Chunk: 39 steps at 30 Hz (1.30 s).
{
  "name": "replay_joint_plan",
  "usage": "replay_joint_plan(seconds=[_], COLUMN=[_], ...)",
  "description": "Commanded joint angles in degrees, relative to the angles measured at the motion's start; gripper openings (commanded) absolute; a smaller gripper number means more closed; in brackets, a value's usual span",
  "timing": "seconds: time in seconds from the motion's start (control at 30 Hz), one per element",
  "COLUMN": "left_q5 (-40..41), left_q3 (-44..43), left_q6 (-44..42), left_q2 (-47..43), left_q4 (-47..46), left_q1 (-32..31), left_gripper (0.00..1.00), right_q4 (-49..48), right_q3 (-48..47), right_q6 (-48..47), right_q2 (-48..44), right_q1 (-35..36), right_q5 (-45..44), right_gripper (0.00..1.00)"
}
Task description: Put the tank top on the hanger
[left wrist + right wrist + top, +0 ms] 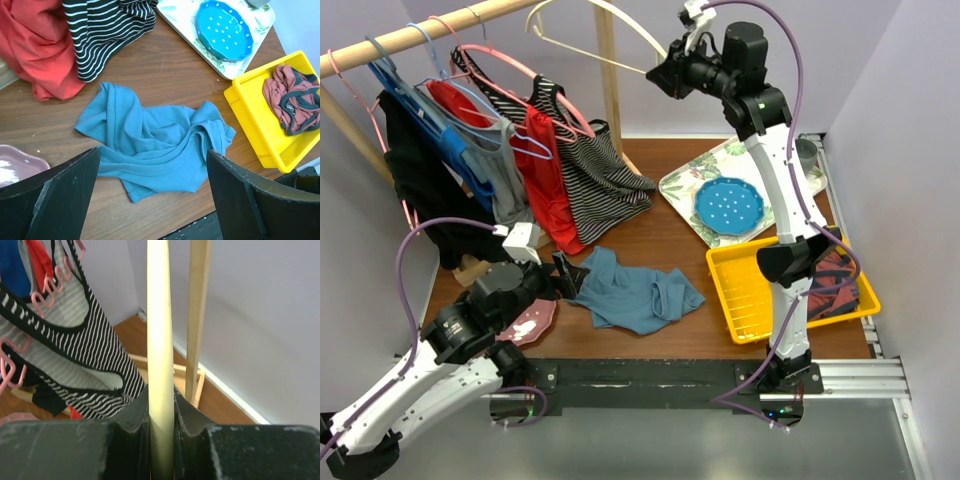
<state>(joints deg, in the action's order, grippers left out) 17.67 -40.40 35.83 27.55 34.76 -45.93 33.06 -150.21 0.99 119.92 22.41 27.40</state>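
R gripper (660, 68) is raised high at the back of the table (660, 240), jaws closed narrow on one arm of the cream hanger (590, 54). In the R wrist view the pale bar (160, 340) runs straight up out of the slot btwn the fingers (125, 420). The hanger's hook sits up near the wooden rail (420, 35), can't tell if it's touching. The tank top (635, 292) lies crumpled on the wood at front centre, btwn a pink dish (532, 322) and the yellow bin (740, 300), apart from both. L gripper (565, 278) is at the top's left edge, jaws spread wide and holding nothing. In the L wrist view both fingers (70, 190) frame the teal cloth (155, 145). They don't touch it. A dark red garment (835, 280) sits in the bin. A striped top (590, 160) and a red one (545, 170) hang from the rail behind.
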Motion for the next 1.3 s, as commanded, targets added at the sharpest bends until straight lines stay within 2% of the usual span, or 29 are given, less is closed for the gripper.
replay_joint_plan(seconds=[0.0,0.13,0.27,0.53,0.7,0.9,0.97,1.13,1.27], left_q5=[-1.3,-1.6,-2.7,-3.1,-6.2,-10.2,-14.0,-18.7,-20.6], left_q3=[-2.1,-2.4,-1.8,-4.2,-6.7,-6.2,-5.4,-0.9,1.0], left_q6=[-0.7,-0.9,-1.7,-12.4,-20.7,-30.4,-33.2,-41.7,-44.9], left_q2=[0.5,1.0,0.0,-2.5,-2.3,-4.4,-6.2,-10.9,-11.3], left_q4=[-3.3,-3.4,-4.1,-5.7,-7.2,-10.3,-12.0,-16.2,-18.0], left_q1=[0.0,0.0,0.0,0.0,0.0,0.0,0.0,0.0,0.0], left_gripper=[0.93,0.93,1.0,1.0,1.0,1.0,1.0,1.0,1.0], right_q4=[-8.8,-7.5,-4.4,2.0,9.8,16.4,18.7,26.6,33.0], right_q3=[-5.3,-5.4,-4.4,5.6,16.5,34.7,40.4,49.7,56.8], right_q6=[1.6,1.6,-0.5,-10.4,-21.8,-30.4,-33.1,-39.1,-42.8], right_q2=[-1.4,-2.3,-4.7,-15.6,-23.9,-39.4,-43.3,-54.6,-61.1], right_q1=[-0.3,-0.4,-0.9,-2.1,-2.9,-6.9,-8.5,-11.6,-12.6], right_q5=[-3.6,-1.8,0.6,1.0,6.1,1.8,0.7,-4.7,-2.5], right_gripper=[0.0,0.0,0.0,0.0,0.0,0.0,0.0,0.0,0.0])
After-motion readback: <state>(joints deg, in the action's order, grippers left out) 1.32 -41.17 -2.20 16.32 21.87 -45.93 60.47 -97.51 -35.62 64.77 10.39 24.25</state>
